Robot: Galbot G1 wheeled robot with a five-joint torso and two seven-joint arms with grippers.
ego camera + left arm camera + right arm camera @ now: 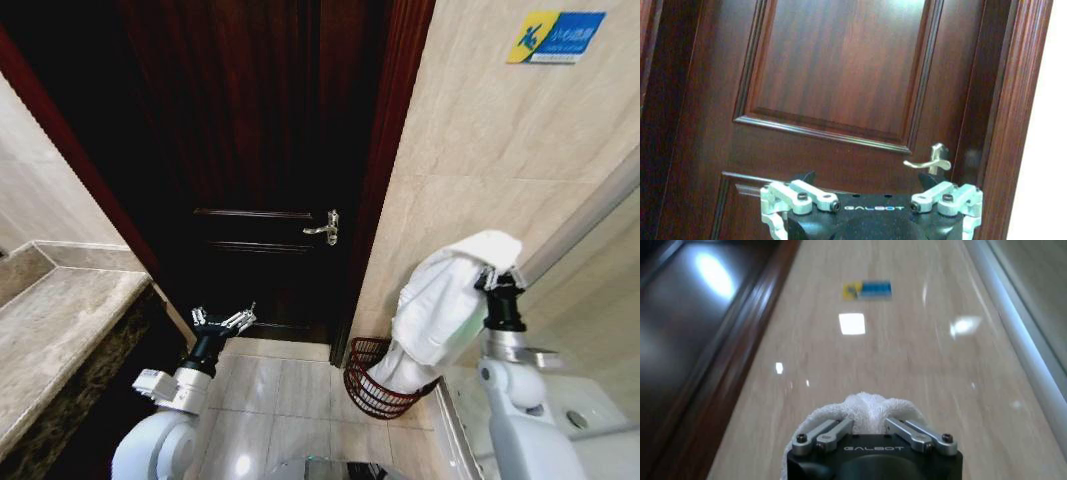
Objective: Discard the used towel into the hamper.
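Right gripper raised, jaws clamped, left gripper spread

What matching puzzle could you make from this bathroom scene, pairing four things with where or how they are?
Things:
1. towel
2. hamper
3. left gripper
4. door handle

States:
A. on the floor by the tiled wall
B. open and empty, facing the dark door
C. clamped in the right gripper, hanging down over the basket
D. silver, on the dark wooden door

Pairs: 1-C, 2-A, 3-B, 4-D
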